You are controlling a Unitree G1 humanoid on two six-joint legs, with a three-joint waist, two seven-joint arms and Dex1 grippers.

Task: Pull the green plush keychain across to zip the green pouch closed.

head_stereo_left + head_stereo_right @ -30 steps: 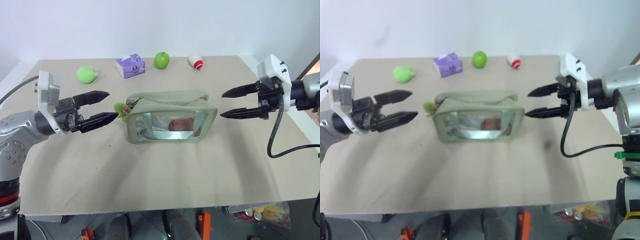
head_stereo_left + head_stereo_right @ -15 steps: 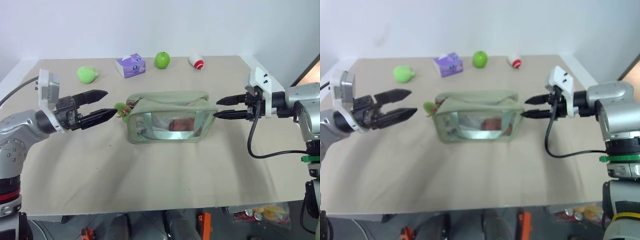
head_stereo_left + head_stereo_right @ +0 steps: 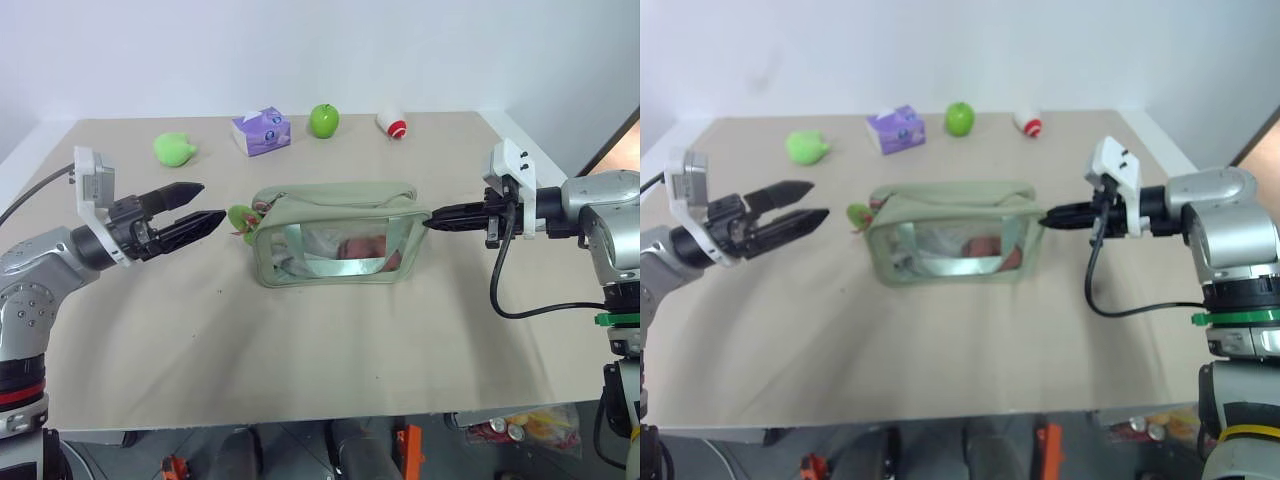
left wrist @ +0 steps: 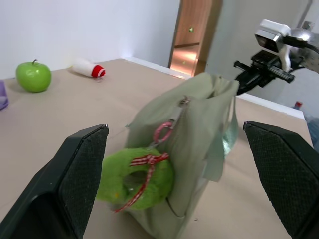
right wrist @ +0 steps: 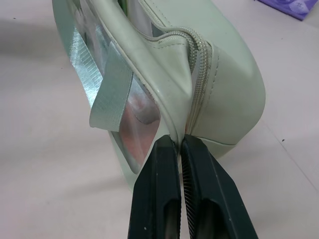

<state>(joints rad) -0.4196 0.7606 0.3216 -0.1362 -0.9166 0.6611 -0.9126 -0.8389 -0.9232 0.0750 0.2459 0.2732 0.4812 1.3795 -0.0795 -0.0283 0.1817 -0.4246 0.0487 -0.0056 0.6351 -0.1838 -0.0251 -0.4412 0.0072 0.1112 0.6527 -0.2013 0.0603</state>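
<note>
1. A second ago the right gripper (image 3: 432, 218) hung open, well off the right end of the green pouch (image 3: 340, 245). Now its two black fingers are pressed together and their tips sit at that end of the pouch, right where the zipper track curves down the end panel. The wrist view shows the tips pinching at the seam there, though I cannot tell how much fabric is really caught between them.

2. The left gripper (image 3: 208, 204) has barely shifted; its fingers were spread wide before and are spread less wide now.

3. The green plush keychain (image 3: 242, 216) hangs at the pouch's left end, on the side of the left gripper. It lies just beyond that gripper's fingertips, lined up with the gap between them but not touched. In the left wrist view the fuzzy ring (image 4: 135, 179) dangles from the zipper pull by a red-and-white ribbon, resting against the pouch's end wall.

4. The pouch stands upright near the middle of the table (image 3: 300, 350), clear window toward me, a webbing strap across it.

5. Something reddish shows through the window, but I cannot make out what. The zipper's top run is hard to follow from the head views.

6. Along the far edge sit a lime-green pear-shaped blob (image 3: 174, 148), a purple tissue pack (image 3: 260, 131), a green apple (image 3: 323, 120) and a small white-and-red thing (image 3: 392, 123).
</note>
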